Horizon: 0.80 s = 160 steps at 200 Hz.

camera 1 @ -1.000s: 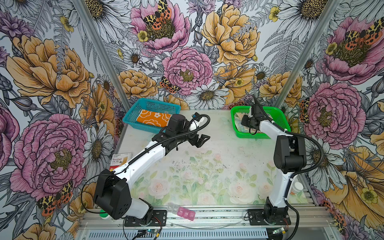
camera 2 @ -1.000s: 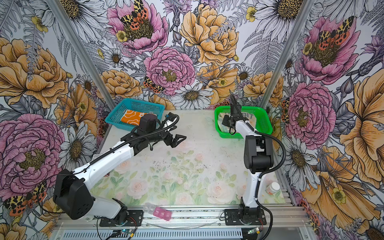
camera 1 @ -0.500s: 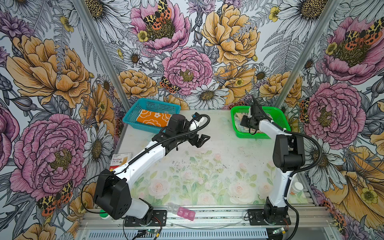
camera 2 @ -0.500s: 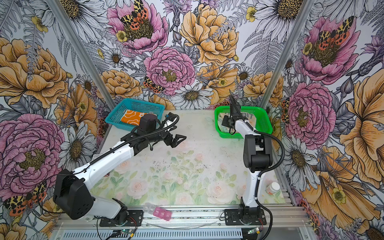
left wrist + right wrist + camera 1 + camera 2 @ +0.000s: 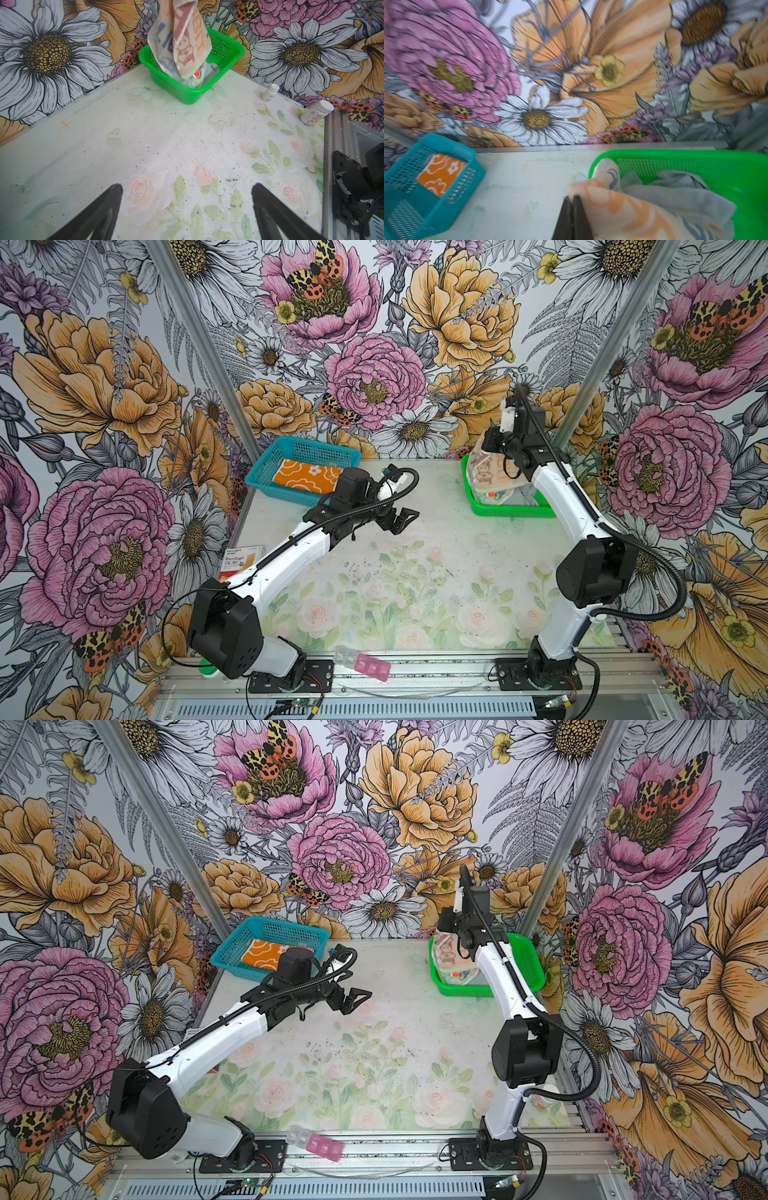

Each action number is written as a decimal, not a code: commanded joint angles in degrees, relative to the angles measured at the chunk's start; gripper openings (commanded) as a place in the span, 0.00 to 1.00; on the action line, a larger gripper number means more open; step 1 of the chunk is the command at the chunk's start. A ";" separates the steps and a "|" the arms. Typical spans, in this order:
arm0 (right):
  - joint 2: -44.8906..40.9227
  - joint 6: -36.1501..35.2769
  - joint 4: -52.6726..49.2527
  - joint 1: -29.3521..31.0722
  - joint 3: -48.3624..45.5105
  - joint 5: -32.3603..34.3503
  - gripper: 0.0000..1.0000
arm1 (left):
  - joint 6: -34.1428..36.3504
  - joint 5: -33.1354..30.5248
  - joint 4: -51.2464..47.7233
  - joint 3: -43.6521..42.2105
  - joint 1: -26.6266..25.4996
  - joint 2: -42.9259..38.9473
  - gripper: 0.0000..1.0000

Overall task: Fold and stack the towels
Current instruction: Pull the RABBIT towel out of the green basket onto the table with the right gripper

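The striped towel (image 5: 483,473) hangs from the right gripper (image 5: 572,199), whose jaws are pinched together on the cloth, part-way out of the green basket (image 5: 510,512).

The cloth drapes in crumpled folds, pale with blue, orange and brown bands, large lettering and a rabbit figure. Its lower end lies in the basket on the grey-white towel (image 5: 675,187). The orange towel (image 5: 305,477) with white flowers lies folded flat in the blue basket (image 5: 316,446) at the table's far left. The left gripper (image 5: 187,187) hovers over the middle of the table (image 5: 415,572), jaws spread wide. The tabletop is pale, printed with faded roses and leaves and flecked with dark specks. Two white bottles (image 5: 316,113) sit near its right edge. Bold floral wallpaper (image 5: 374,377) covers the walls.
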 commanded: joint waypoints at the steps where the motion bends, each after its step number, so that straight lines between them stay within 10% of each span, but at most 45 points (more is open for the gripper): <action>1: -1.71 -0.17 0.96 4.08 7.33 -15.12 0.00 | -1.16 -0.22 2.02 -0.17 1.57 -2.38 0.99; 49: -9.13 4.75 1.18 9.10 -9.71 -15.06 0.00 | -3.55 -4.03 4.51 -2.57 4.55 -7.47 0.99; 86: -19.15 10.32 4.61 10.87 -41.02 -13.35 0.00 | -14.95 -24.57 -10.62 -3.51 0.46 -15.09 0.99; 160: -38.18 19.07 4.10 12.34 -73.09 -7.26 0.00 | -39.61 -25.60 -14.21 -30.10 -7.62 -27.90 0.86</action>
